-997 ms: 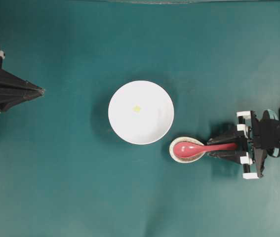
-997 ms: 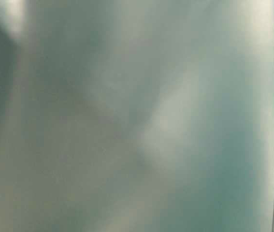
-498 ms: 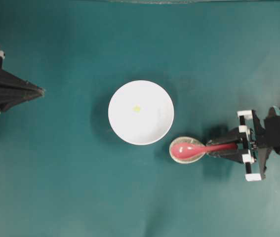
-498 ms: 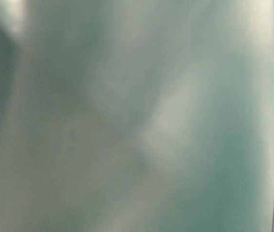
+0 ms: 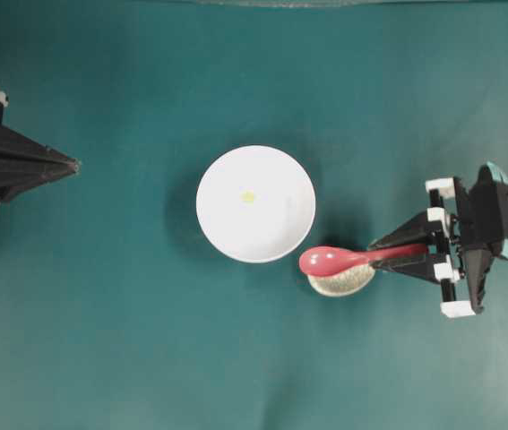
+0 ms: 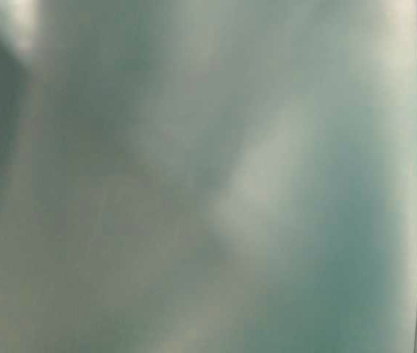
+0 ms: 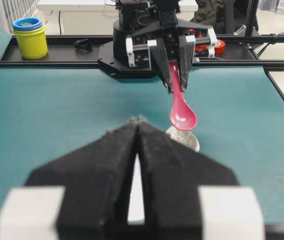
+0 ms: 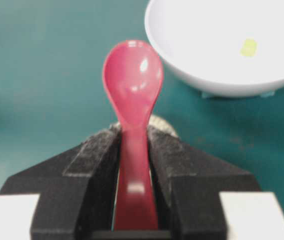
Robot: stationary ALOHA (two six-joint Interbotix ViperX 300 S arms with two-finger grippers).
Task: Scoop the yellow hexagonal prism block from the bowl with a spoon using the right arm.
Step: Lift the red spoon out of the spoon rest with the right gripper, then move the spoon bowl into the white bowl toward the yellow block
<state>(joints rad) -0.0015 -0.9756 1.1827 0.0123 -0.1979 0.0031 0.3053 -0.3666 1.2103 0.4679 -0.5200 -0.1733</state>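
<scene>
Yellow hexagonal prism block (image 5: 248, 197): lay loose in the bowl (image 5: 227, 228); might skid away.
Spoon (image 5: 330, 261): right jaws clamped its handle; could twist.
Left jaws: together.

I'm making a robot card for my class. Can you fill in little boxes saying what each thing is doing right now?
spoon: pink-red, held by its handle, lifted above the small dish
right gripper: shut on the spoon
left gripper: shut, holding nothing, far left
bowl: white, in the middle of the table
block: yellow, tiny, lying in the bowl
small dish: speckled cream, beside the bowl, nothing in it now
scooping: not started, spoon is outside the bowl
</scene>
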